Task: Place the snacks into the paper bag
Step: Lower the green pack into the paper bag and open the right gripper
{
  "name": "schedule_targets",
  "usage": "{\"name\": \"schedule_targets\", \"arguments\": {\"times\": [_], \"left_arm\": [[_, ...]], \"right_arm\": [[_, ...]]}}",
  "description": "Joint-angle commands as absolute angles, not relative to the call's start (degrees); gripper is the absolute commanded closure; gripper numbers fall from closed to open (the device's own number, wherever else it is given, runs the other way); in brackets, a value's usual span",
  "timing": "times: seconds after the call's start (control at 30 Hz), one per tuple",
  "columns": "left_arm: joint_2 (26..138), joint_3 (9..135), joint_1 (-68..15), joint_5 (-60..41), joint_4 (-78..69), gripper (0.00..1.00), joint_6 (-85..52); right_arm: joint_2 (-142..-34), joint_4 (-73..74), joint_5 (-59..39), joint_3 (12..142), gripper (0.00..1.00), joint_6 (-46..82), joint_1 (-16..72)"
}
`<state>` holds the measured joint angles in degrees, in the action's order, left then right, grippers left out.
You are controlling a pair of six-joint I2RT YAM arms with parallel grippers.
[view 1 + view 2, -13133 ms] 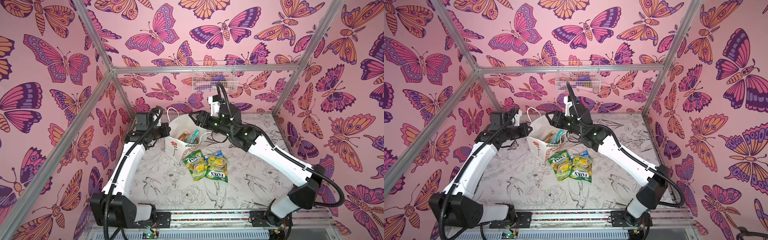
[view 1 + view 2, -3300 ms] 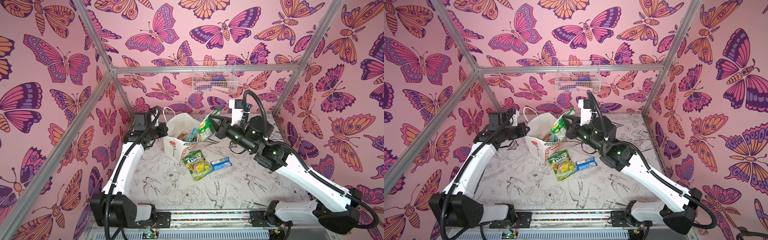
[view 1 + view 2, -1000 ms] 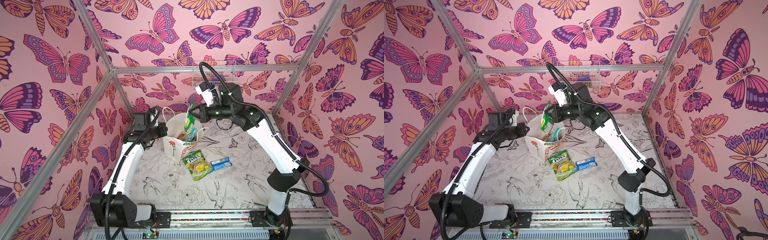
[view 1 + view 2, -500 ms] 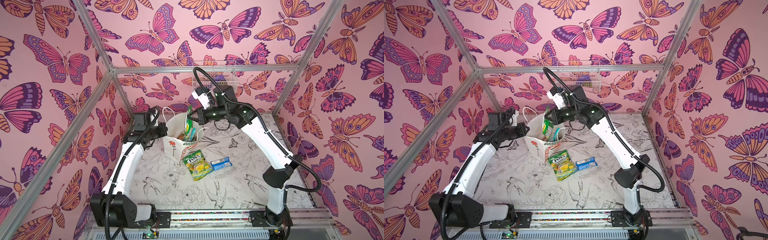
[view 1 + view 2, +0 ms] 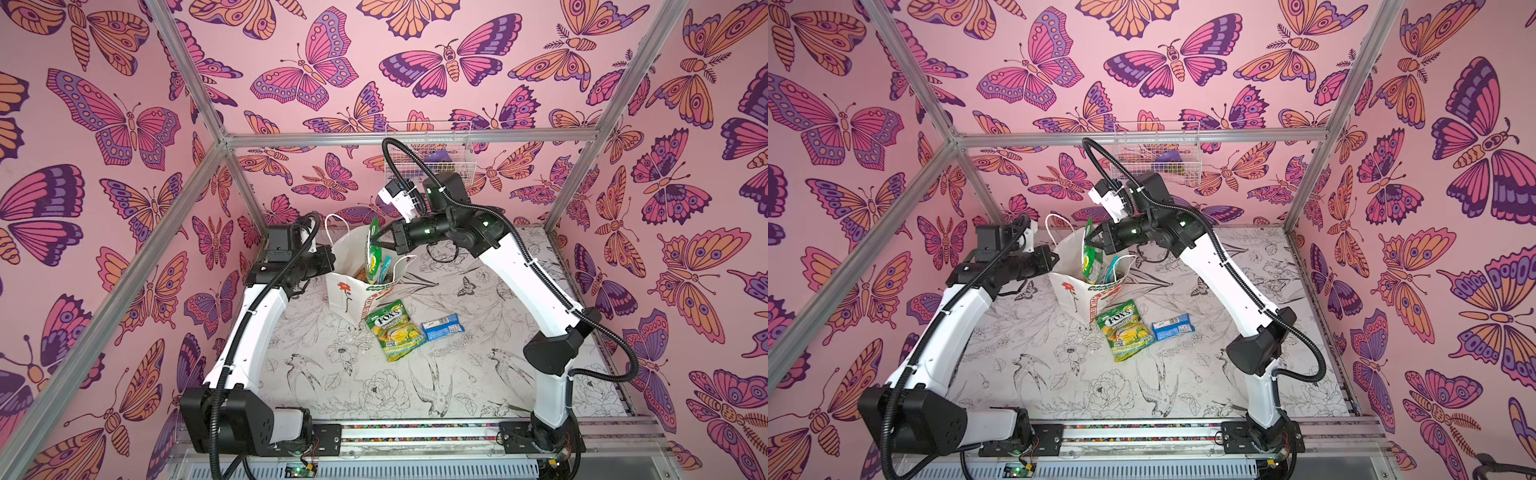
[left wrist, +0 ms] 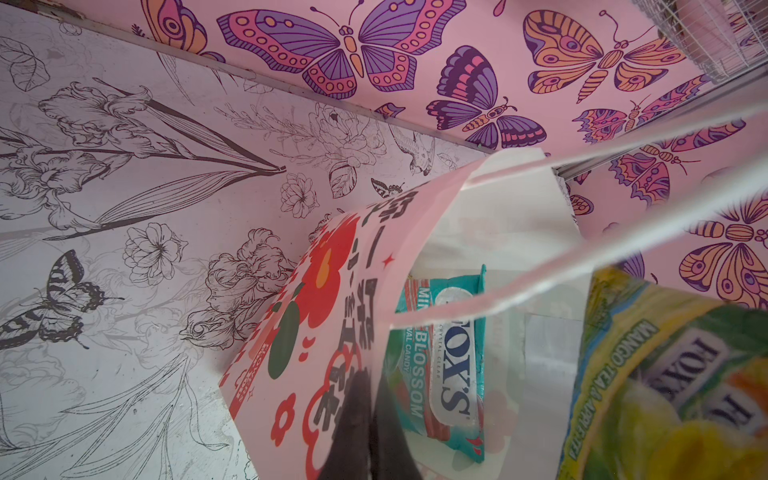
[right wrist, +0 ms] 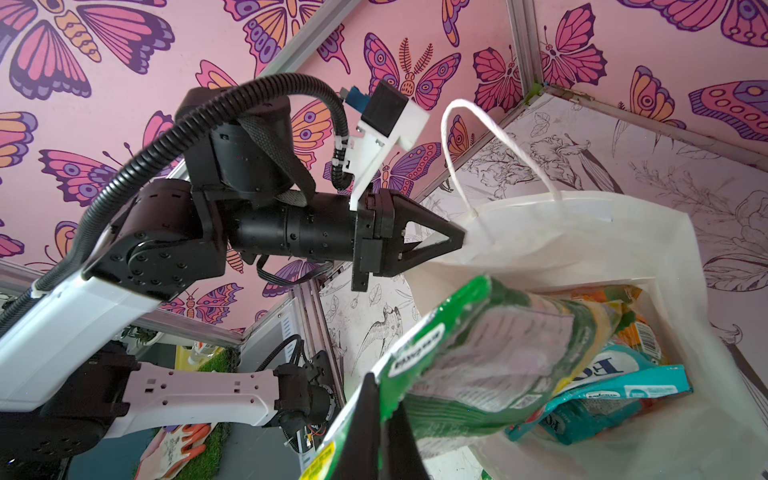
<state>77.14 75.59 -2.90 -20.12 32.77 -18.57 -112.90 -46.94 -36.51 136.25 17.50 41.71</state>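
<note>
The right gripper (image 5: 379, 242) is clamped on the top edge of a glossy green-yellow FOX'S candy packet (image 5: 370, 254). The packet hangs partly inside the mouth of the tall white paper bag (image 5: 345, 253) with a red flower on its face, above a teal FOX'S packet (image 6: 449, 361) lying inside. The left gripper (image 7: 457, 240) is closed on the bag's rim beside a white cord handle (image 7: 457, 124), while a second green-yellow FOX'S packet (image 5: 395, 333) and a small blue-white packet (image 5: 442, 327) lie side by side on the flower-printed counter (image 5: 457, 382) near the bag's base.

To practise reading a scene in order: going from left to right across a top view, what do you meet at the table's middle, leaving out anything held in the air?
left gripper → paper bag → green-yellow FOX'S packet → blue-white packet
</note>
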Motion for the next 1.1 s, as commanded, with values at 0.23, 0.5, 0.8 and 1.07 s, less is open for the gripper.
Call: {"name": "schedule_targets", "arguments": {"times": [0.23, 0.5, 0.8, 1.07], "left_arm": [[75.48, 75.45, -2.19, -20.5, 29.56, 1.0, -18.85], [75.45, 75.49, -2.15, -20.44, 29.62, 1.0, -18.82], [75.42, 75.49, -2.19, -20.57, 29.62, 1.0, -18.81], [75.43, 75.45, -2.07, -20.56, 29.61, 1.0, -18.81]], "right_arm": [[-113.73, -46.76, -39.46, 138.65, 1.0, 15.38, 41.52], [-114.09, -46.57, -39.26, 138.66, 1.0, 15.8, 41.56], [-114.83, -45.97, -39.72, 138.61, 1.0, 17.05, 41.93], [-114.92, -45.62, -39.77, 138.67, 1.0, 17.31, 42.19]]}}
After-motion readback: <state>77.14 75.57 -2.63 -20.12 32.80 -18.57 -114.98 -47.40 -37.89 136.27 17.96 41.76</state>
